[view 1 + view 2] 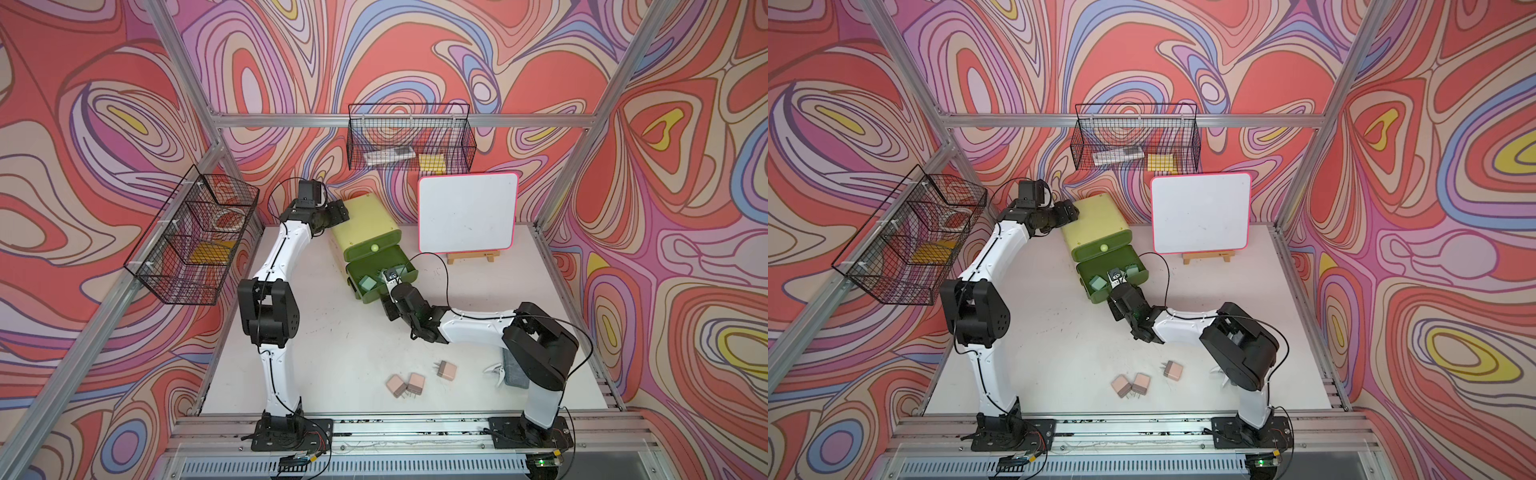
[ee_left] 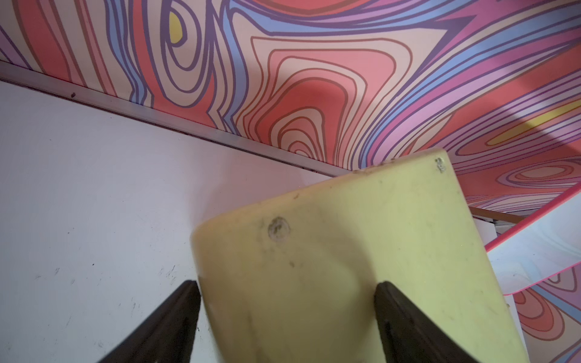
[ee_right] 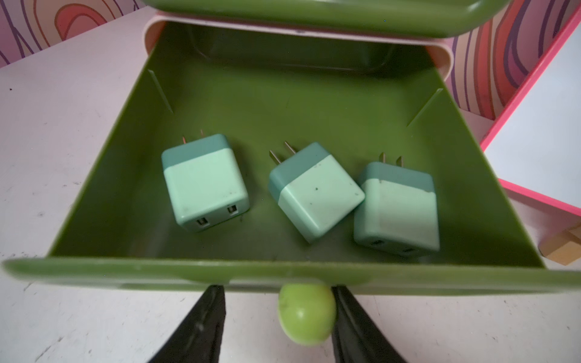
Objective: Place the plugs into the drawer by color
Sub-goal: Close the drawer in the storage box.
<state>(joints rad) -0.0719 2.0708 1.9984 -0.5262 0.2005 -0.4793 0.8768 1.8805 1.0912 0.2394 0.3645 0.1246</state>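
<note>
The right gripper (image 3: 277, 287) stands released astride the pale knob (image 3: 305, 314) of a pulled-out drawer (image 3: 125, 273). 1 finger touches the knob and the other stands clear of it. Inside lie 3 mint green plugs (image 3: 206, 185) (image 3: 314, 191) (image 3: 397, 207) side by side, prongs pointing to the drawer's back; the 2 nearer the whiteboard (image 1: 467, 212) touch. This drawer sits just under a closed one in the lime chest (image 1: 365, 220).

The left gripper (image 2: 286, 283) is at the chest's rear, jaws parted, 1 finger at the chest's edge and the other across its yellow face. Whether they pinch it I cannot tell from this angle.

On the table (image 1: 332, 353), near the front, 3 pinkish-beige plugs (image 1: 395, 385) (image 1: 415, 382) (image 1: 446, 369) lie loose, 2 of them touching. A white clip (image 1: 494, 370) lies beside the right arm.
</note>
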